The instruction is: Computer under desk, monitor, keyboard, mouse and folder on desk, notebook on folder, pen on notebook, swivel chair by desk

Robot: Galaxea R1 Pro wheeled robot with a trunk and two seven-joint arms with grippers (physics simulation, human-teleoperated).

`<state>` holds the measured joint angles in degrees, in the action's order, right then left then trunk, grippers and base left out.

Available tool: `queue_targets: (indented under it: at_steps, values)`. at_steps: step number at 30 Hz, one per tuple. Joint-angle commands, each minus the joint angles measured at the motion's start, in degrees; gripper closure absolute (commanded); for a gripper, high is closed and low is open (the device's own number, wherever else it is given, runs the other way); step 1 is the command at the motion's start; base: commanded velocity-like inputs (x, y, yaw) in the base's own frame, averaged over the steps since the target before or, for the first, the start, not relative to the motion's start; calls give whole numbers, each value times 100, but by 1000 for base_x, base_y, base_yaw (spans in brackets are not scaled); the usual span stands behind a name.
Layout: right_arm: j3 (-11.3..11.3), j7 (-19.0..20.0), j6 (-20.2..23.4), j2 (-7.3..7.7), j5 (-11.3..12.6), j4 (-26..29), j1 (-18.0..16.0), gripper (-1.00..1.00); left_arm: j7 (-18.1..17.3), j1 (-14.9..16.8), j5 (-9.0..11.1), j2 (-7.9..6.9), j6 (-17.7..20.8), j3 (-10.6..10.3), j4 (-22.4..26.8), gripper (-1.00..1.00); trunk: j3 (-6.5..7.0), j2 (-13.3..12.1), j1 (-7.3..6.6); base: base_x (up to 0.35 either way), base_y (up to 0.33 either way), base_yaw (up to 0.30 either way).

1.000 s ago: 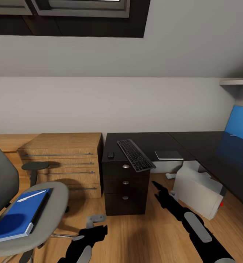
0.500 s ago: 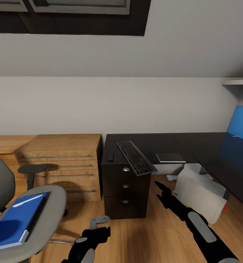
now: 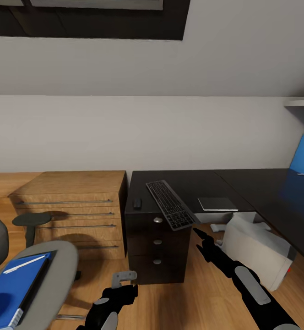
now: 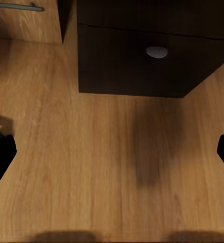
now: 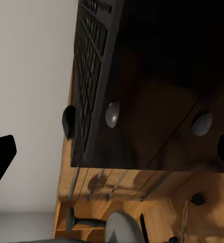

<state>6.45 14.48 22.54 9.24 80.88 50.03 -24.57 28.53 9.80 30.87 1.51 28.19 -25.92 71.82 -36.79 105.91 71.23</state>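
Wood-floored bedroom with a white wall, seen from the robot's head looking down over both arms. The right gripper (image 3: 200,238) hangs low in front of the drawer unit of the glossy black counter (image 3: 188,183), its fingers spread wide in the right wrist view and holding nothing. The left gripper (image 3: 122,286) sits lower and nearer the robot, over bare floor, also wide open and empty.

Just above and slightly left of the right gripper lies the keyboard (image 3: 169,203), its long axis running diagonally from the back of the counter to the front edge, where its near end overhangs the 3 silver-knobbed drawers. The right arm is clearly the nearer one to it. The small black mouse (image 3: 137,203) rests left of the keyboard, near the counter's left edge. The dark notebook (image 3: 217,203) lies flat to the keyboard's right.

Below the counter on the right, the white computer (image 3: 257,254) stands tilted on the floor.

Far left, the grey swivel chair (image 3: 56,270) carries the blue folder (image 3: 12,286) with the white pen (image 3: 26,261) lying on it. A light wooden drawer chest (image 3: 72,206) stands between chair and counter.
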Motion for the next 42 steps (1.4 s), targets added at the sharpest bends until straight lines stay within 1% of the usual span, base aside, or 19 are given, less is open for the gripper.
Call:
queue_targets:
  at_steps: [1,5,17,22,37,42]
  values:
    - [13,9,7,4,34,-4,-4,-100,56,5,59,-2,8,-10,7,-100,-6,3,2,272,0,0]
    - [15,10,11,-11,41,-114,-4,-100,60,8,59,-2,10,-10,7,-100,-6,3,2,81,0,0]
    - [19,-4,13,-19,42,-134,-4,-100,56,5,67,4,11,-10,7,-100,-6,3,2,45,2,0]
    - [23,-4,13,-19,42,-134,-4,-100,56,5,67,3,11,-10,7,-100,-6,3,2,156,66,0]
    - [32,9,13,-28,49,-152,-4,-100,56,7,66,3,11,6,-65,-100,-6,3,2,78,27,0]
    - [32,11,13,-28,51,-152,-4,-100,52,5,61,6,11,6,-92,-100,-6,3,2,173,3,0]
